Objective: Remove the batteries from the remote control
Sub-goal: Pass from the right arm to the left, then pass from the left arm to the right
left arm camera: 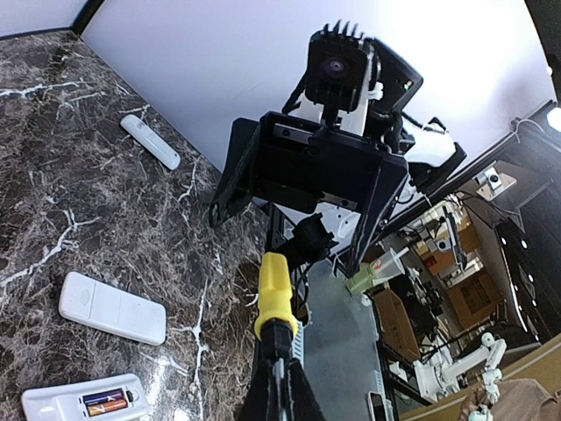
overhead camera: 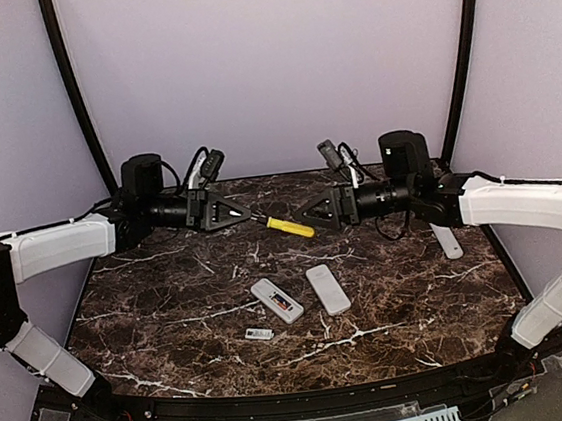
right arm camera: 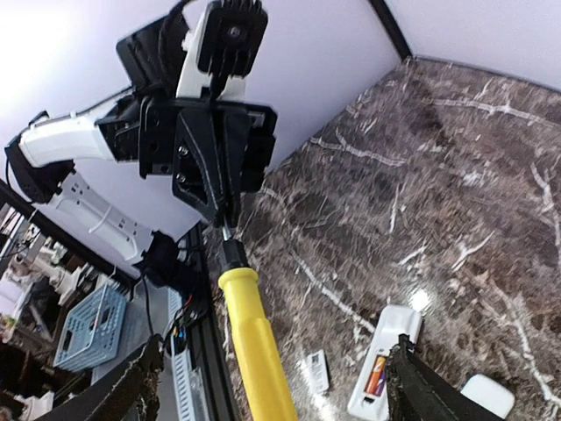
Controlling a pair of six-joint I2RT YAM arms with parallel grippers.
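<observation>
A yellow-handled screwdriver spanned two facing grippers above a dark marble table.
The left gripper was clamped shut on the screwdriver's metal shaft; the right gripper stood wide open, its fingers either side of the yellow handle, holding nothing; the small orange-red batteries sat in the uncovered compartment of the white plastic remote control on the table, apart from both grippers.

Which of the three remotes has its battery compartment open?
The leftmost remote, beside the small white cover: orange batteries show in its bay. The centre remote and far-right remote show plain white.
</observation>
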